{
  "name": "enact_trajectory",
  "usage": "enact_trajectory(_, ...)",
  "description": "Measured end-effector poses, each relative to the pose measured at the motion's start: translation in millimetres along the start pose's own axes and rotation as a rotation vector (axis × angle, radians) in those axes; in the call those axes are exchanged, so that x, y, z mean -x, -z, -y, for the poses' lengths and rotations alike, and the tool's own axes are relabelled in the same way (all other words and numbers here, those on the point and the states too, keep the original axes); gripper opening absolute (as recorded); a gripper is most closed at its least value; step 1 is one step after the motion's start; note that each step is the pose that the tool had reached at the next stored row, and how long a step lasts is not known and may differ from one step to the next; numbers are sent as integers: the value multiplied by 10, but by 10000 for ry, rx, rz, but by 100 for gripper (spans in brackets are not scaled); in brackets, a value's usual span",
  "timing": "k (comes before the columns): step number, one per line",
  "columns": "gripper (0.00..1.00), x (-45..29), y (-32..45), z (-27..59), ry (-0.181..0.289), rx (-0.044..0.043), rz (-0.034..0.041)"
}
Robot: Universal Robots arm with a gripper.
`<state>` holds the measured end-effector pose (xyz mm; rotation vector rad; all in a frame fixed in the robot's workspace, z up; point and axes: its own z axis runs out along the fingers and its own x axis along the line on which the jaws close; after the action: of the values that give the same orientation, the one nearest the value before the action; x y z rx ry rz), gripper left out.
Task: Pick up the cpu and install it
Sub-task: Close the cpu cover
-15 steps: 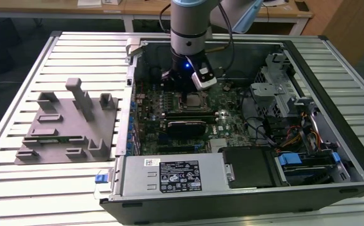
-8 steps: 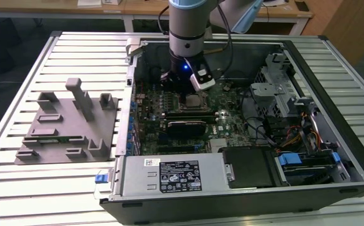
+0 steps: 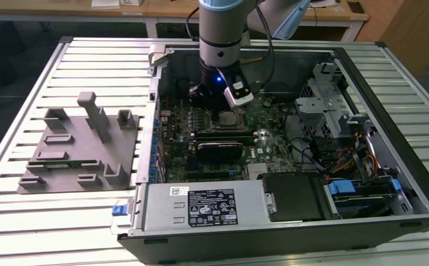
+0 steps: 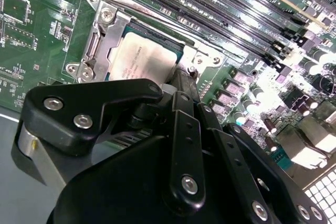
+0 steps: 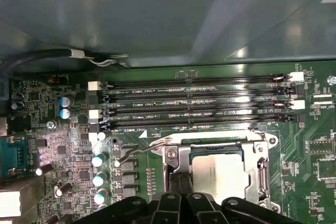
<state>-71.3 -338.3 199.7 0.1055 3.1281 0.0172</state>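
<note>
Gripper [image 3: 208, 98] first: black and jointed, it hangs from the arm [image 3: 220, 39] in the upper middle of the exterior view and reaches down into the open computer case [image 3: 392, 138]. In both wrist views its dark linkages crowd the foreground, but its tip is shut and has hold of nothing.

Right at that tip is the cpu [image 4: 142, 59], a flat square with a dull silver top. It lies level inside the metal socket frame [image 4: 102, 30], and one of its edges runs under the gripper's nearest link. The first wrist view shows the cpu [image 5: 218, 174] seated in the same frame.

Around the socket spreads the green motherboard [image 3: 274, 147], with long dark memory slots [image 5: 194, 103] in parallel rows just beside the frame. In the exterior view a drive cage [image 3: 325, 105] fills the case's right side. A silver power supply [image 3: 199, 205] with a label lies along the lower middle.

The case sits on a slatted metal table [image 3: 22, 100]. A gray fixture block [image 3: 74, 149] stands on it at the exterior view's left, well apart from the gripper.
</note>
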Motion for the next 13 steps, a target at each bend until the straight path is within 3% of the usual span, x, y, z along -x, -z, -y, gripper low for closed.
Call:
enact_trajectory(7,11,0,39,0,0,0,0)
enact_trajectory(13,11,2,139,-2,0,-1,1)
